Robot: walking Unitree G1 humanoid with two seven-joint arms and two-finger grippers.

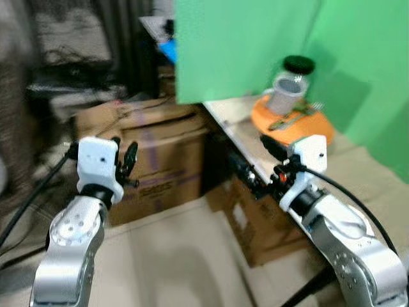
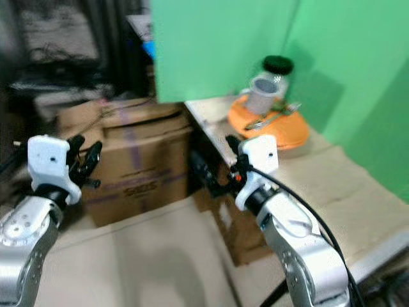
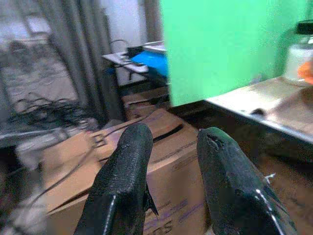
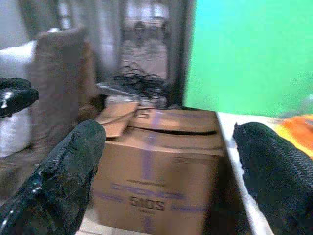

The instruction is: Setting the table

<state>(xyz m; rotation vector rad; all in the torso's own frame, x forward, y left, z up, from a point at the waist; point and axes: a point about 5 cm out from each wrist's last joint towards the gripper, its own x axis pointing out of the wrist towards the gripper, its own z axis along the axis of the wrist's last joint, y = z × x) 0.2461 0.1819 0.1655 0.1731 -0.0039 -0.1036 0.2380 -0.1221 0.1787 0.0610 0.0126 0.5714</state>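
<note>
Progress: early, nothing laid out, judged | orange plate (image 1: 293, 121) with cup (image 1: 285, 94) and cutlery stacked at table (image 1: 358, 169) corner | left gripper (image 1: 126, 163) empty, jaws parted | right gripper (image 1: 255, 176) wide open, empty, beside table edge

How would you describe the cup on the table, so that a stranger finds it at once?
Look at the table that runs along the green wall; at its far end lies an orange plate. On that plate stands the cup, grey and open at the top. The jar right behind it is clear with a black lid, and the cutlery lies flat beside it.
</note>
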